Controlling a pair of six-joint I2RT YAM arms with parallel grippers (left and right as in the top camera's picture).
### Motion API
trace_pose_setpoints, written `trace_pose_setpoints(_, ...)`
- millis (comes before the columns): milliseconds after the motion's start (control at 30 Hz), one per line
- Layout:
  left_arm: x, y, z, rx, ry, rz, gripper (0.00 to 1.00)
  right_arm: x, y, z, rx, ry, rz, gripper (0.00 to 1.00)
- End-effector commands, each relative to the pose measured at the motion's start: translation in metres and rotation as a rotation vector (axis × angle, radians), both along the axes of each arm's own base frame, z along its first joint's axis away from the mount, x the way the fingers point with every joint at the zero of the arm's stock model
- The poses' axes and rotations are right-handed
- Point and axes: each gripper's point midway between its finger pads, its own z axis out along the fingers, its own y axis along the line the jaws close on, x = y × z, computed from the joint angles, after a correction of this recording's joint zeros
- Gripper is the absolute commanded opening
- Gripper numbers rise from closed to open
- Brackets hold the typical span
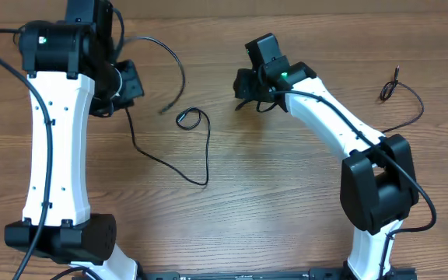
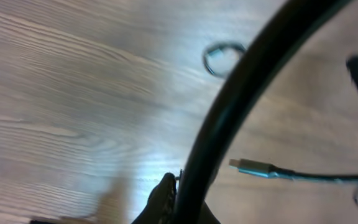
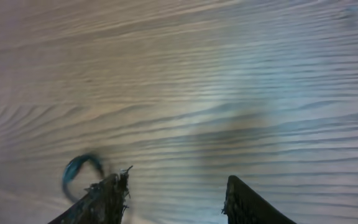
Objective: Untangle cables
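Observation:
A thin black cable (image 1: 173, 165) runs from my left gripper (image 1: 121, 93) across the table, bends back and ends in a small coil (image 1: 188, 118). The same cable's other end arcs from behind the left arm to a silvery-blue plug (image 1: 162, 110). A second cable (image 1: 412, 99) lies far right. In the left wrist view my gripper (image 2: 178, 190) looks shut on a blurred black cable (image 2: 247, 81); the plug (image 2: 251, 167) and coil (image 2: 223, 58) lie beyond. My right gripper (image 1: 249, 95) is open and empty over bare wood (image 3: 179, 193).
The wooden table (image 1: 286, 194) carries both white arms, their bases at the front edge. A blurred blue-black curl (image 3: 78, 169) shows left of the right gripper's left finger. The right arm's own thick cable (image 1: 364, 144) runs along it.

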Motion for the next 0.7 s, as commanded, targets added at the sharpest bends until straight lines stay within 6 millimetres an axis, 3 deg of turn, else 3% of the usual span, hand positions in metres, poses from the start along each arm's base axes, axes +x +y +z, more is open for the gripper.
trace_pose_setpoints(0,-0.007,-0.043,-0.001,-0.136,0.009,-0.232,0.04,0.011,-0.009,0.011,0.067,0.000,0.007,0.51)
trace_pose_setpoints(167,-0.011,-0.073,0.001,-0.142,-0.011,-0.370,0.04,-0.006,0.019,0.020,0.205,0.025,0.225,0.47)
trace_pose_setpoints(300,-0.003,-0.067,-0.001,-0.069,-0.028,-0.253,0.04,-0.020,0.040,0.019,0.192,0.006,0.352,0.53)
trace_pose_setpoints(433,-0.002,-0.063,-0.001,-0.060,-0.023,-0.220,0.04,-0.021,0.044,-0.002,0.074,-0.007,0.353,0.60)
trace_pose_setpoints(667,-0.002,-0.061,-0.001,-0.059,-0.020,-0.214,0.04,-0.026,0.069,-0.036,0.155,0.053,0.403,0.63)
